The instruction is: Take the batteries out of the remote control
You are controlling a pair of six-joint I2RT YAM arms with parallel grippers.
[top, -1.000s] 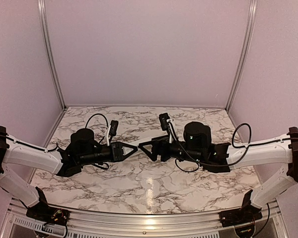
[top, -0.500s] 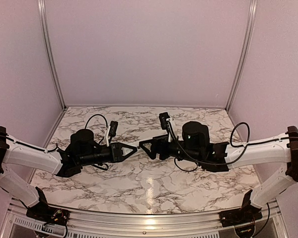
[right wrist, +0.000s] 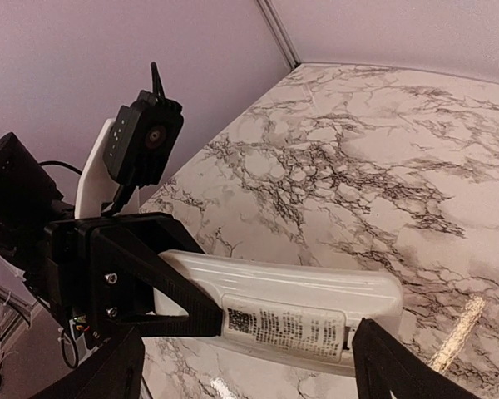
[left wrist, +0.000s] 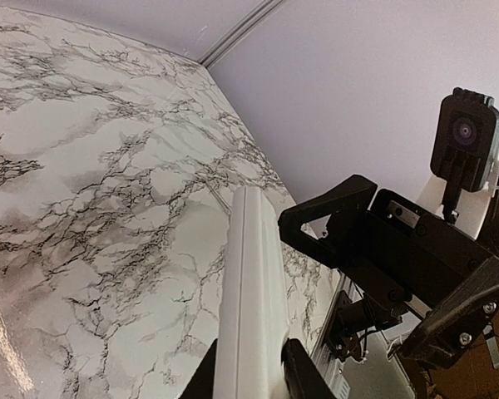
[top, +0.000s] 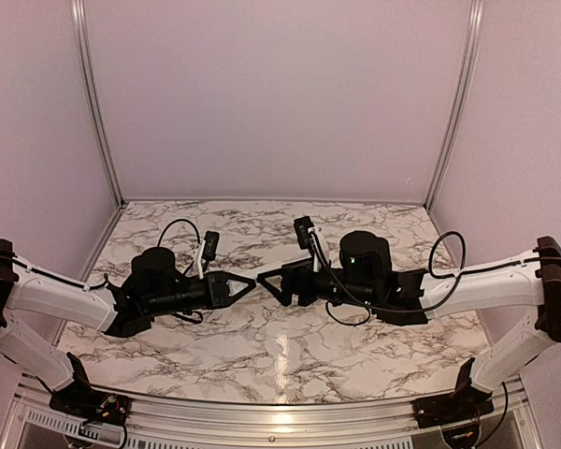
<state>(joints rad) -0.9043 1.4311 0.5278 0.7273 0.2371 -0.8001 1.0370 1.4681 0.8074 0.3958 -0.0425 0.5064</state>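
Your left fingers (left wrist: 298,376) are pressed together on the remote control (left wrist: 248,291), one finger on each broad side of its near end, and they hold it lifted over the middle of the tabletop (left wrist: 83,166). The white body of the remote reaches away from the left gripper (top: 250,279) toward the right gripper (top: 266,279), which stands beside it, facing its back. In the right wrist view you see the back of the remote with a printed label (right wrist: 287,327), and one black left finger lies across this back. Your right fingers (right wrist: 391,366) are spread wide and grip nothing; the remote shows between them, but you cannot tell if they touch it. Farther, the marble surface runs to the far edge of the tabletop, where the lilac wall (top: 280,94) rises.
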